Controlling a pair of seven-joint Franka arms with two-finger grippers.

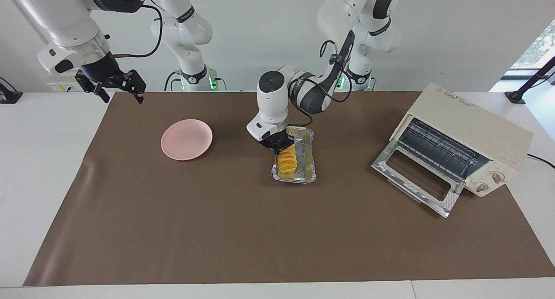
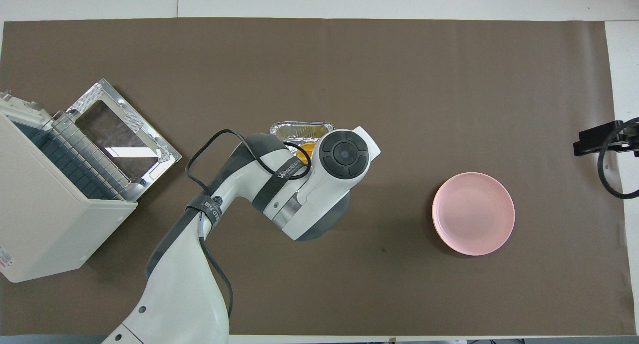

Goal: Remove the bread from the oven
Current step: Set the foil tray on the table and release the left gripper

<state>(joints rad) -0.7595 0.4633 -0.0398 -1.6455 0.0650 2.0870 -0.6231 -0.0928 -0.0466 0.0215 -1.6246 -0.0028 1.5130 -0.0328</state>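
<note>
Bread (image 1: pixel 287 162): a small golden-yellow loaf with crosswise ridges, lying in a crinkled silver foil tray (image 1: pixel 303 177) on the brown mat (image 1: pixel 217 229), out of the oven, between it and the plate.
Left gripper (image 1: pixel 276 147): clenched at the tray's long side facing the plate, at the bread's end nearer the robots; whether it pinches the tray rim or the loaf cannot be told.
Facing view: shows the whole loaf, the tray's length and the gripper's contact with them.
Overhead view: the left arm covers most of the tray; only its farther rim (image 2: pixel 301 129) and a sliver of yellow bread (image 2: pixel 304 148) show.
Oven (image 1: pixel 468 134): cream-white, at the left arm's end of the table, its silver-framed glass door (image 1: pixel 416 177) folded down flat, wire rack visible inside, two knobs on the front.
Plate (image 1: pixel 186 139): pink, bare, toward the right arm's end of the mat.
Right gripper (image 1: pixel 117 87): fingers spread, holding nothing, waiting over the middle of the mat's right edge.
</note>
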